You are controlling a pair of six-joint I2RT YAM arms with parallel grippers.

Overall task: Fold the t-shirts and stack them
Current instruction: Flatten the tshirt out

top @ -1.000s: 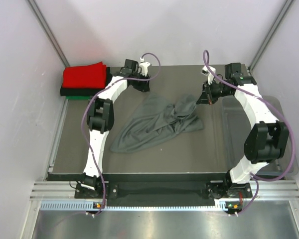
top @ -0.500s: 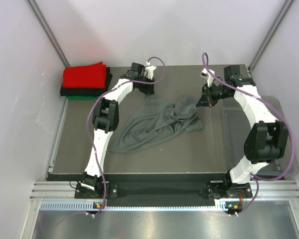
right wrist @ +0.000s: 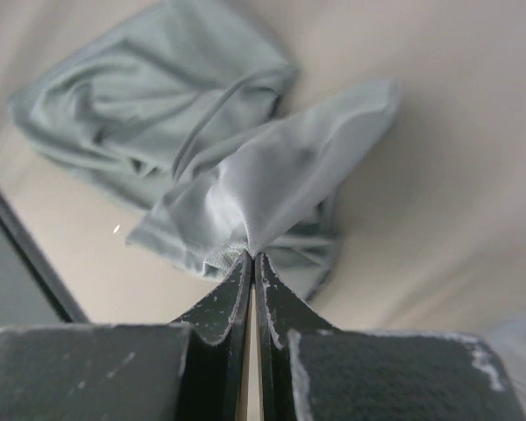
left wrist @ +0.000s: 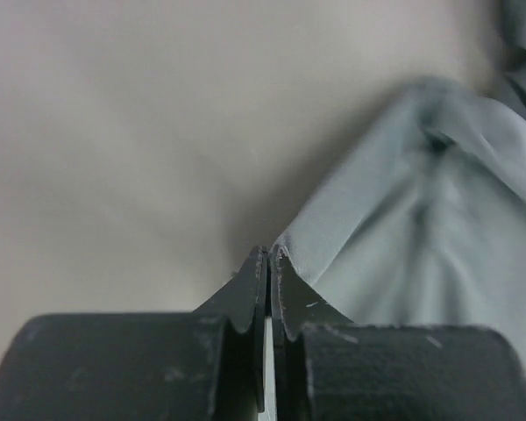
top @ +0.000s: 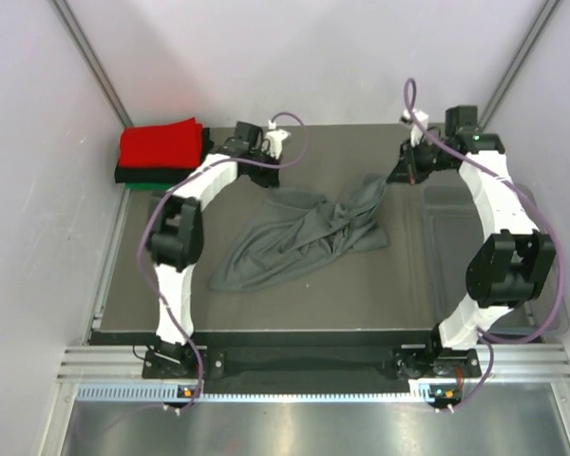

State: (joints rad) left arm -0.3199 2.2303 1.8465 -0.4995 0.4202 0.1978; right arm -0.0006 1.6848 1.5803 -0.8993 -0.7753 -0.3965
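Note:
The dark grey t-shirt (top: 299,237) lies crumpled mid-table. My left gripper (top: 271,179) is at its far left corner, jaws shut; in the left wrist view (left wrist: 270,254) the cloth edge (left wrist: 403,228) runs up into the fingertips. My right gripper (top: 397,176) is shut on the far right corner, lifted off the table. In the right wrist view (right wrist: 252,256) bunched grey cloth (right wrist: 272,175) fans out from the tips. A folded red t-shirt (top: 161,144) tops a black one (top: 138,175) and a green one (top: 144,186) at the far left corner.
A clear plastic bin (top: 456,228) sits at the table's right edge, under the right arm. Grey walls close in the left, back and right sides. Both arm bases stand at the near edge.
The left jaws have shut on the shirt's far left edge. The right gripper has moved back and right, drawing its corner of the shirt out and up.

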